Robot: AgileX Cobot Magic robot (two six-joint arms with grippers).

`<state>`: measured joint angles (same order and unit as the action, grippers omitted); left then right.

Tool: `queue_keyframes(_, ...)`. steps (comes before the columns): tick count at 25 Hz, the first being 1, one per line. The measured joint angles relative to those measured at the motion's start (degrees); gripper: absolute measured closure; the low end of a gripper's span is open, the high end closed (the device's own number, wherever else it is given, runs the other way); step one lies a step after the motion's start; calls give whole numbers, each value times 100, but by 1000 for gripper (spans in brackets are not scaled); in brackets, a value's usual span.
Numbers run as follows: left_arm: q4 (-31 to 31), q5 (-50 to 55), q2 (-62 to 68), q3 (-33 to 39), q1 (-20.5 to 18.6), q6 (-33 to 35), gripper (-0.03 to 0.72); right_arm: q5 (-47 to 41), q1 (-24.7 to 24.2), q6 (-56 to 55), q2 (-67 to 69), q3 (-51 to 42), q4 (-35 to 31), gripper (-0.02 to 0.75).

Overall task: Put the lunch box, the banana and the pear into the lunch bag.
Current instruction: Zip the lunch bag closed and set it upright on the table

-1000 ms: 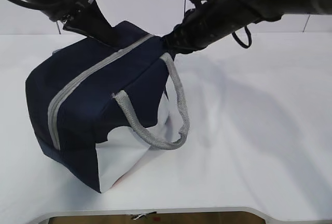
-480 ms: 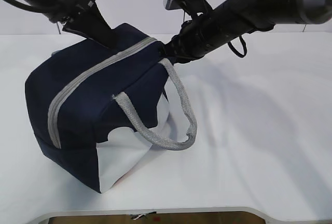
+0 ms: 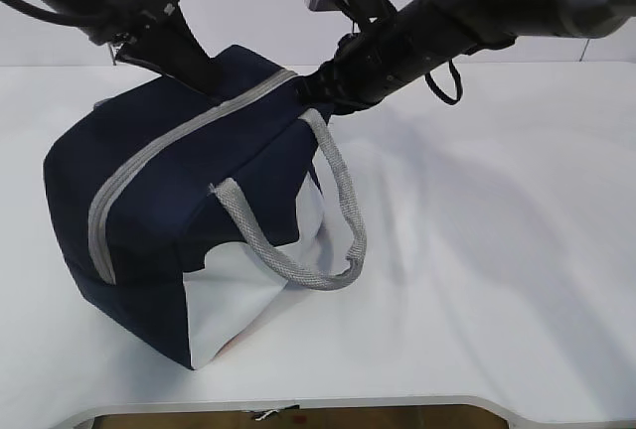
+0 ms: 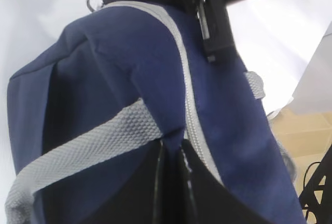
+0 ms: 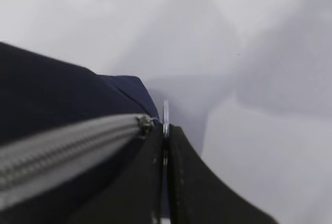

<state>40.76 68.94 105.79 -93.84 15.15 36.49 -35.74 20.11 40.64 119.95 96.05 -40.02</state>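
While the boxy navy-blue fabric lunch bag [image 3: 169,220] sits left of centre on the white table [image 3: 497,280], both arms meet at its top.

Left arm: black, enters from the upper left of the exterior view and reaches down to the bag's far top edge.
Left gripper [image 4: 171,154]: clenched, its two black fingers pressed together on a fold of navy cloth just beside the grey zipper trim [image 4: 189,105], seen at the bottom centre of the left wrist view.
Lunch bag: tilted, zipped shut along the top, white lower side panel [image 3: 238,300] facing the camera.
Near handle: grey webbing handle [image 3: 298,240] drooping in a loop over the white panel, centre of the exterior view.
Far handle: grey webbing strap [image 4: 88,149] crossing the lower left of the left wrist view.
Right arm: black, comes in from the upper right and ends at the bag's upper right corner.
Right gripper [image 5: 165,146]: closed tight on the thin metal zipper pull ring [image 5: 165,117] at the end of the zipper, centre of the right wrist view.
Table: bare white to the right of the bag.
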Motion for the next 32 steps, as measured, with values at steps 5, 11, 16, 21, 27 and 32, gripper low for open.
queue_keyframes(5,0,22,0,0,0,0,677,-157,0,0,0,189,8,721)
queue_keyframes(11,0,32,0,0,0,0,606,-281,0,0,8,363,43,682)
queue_keyframes(16,0,53,0,0,0,0,444,-289,0,0,8,448,43,508)
queue_keyframes(21,0,50,0,0,0,-10,316,-289,0,0,-204,448,106,393)
queue_keyframes(27,0,64,0,-59,0,-74,302,-562,0,0,-578,448,381,379)
queue_keyframes(32,-273,94,0,-611,0,-391,302,-879,0,-43,-866,448,789,379)
